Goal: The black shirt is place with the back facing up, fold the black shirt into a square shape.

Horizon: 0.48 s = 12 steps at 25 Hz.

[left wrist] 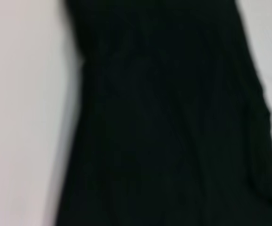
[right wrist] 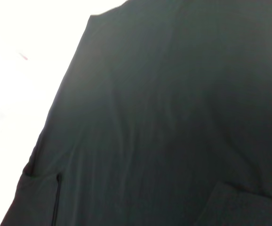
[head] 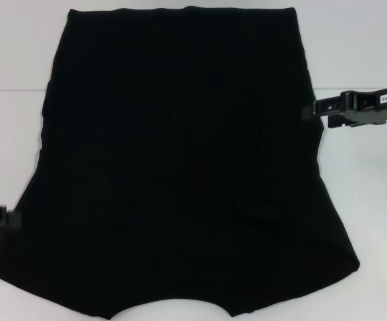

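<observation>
- The black shirt (head: 180,167) lies spread flat on the white counter (head: 361,47), covering most of its middle and reaching from near the far edge to the near edge.
- Its plain side faces up; no lettering shows. The cloth widens toward the near edge, with a shallow curved notch in the middle of that near hem.
- Both sides look folded inward, leaving soft creases and a small fold line right of centre.
- The right end effector (head: 308,111) reaches in from the counter's right edge, its tip just at the shirt's right side. It looks narrow, though I cannot tell whether it grips cloth.
- The left end effector (head: 13,219) shows only as a dark tip at the left edge, beside the shirt's near-left corner; I cannot tell how its fingers stand.
- Both wrist views show only black cloth (left wrist: 173,122) against white counter (right wrist: 28,28).
</observation>
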### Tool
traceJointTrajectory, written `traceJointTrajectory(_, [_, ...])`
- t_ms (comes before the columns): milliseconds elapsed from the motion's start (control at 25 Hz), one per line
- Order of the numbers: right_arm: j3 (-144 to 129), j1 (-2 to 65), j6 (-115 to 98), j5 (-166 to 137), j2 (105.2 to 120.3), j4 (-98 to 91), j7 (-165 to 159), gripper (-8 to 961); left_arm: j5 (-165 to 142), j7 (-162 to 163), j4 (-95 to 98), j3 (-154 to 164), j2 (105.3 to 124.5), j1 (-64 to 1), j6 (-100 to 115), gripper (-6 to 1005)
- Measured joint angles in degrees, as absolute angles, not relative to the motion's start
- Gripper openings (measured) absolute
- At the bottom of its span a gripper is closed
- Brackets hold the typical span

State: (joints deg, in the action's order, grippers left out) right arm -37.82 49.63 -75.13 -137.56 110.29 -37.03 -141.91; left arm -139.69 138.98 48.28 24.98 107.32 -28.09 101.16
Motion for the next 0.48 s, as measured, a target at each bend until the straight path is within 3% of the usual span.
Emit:
traceJointTrajectory(80, [-37.75, 49.21, -75.32, -136.83, 110.02, -37.03, -141.87, 743, -141.96, 139.44, 48.53, 24.92, 107.79, -27.92, 100.53, 638])
traceJointTrajectory(480, [-37.7, 48.16, -75.48, -136.26, 109.84, -37.02, -141.34, 805, -148.96, 142.28, 48.24, 25.04, 108.42, -27.32, 94.87, 498])
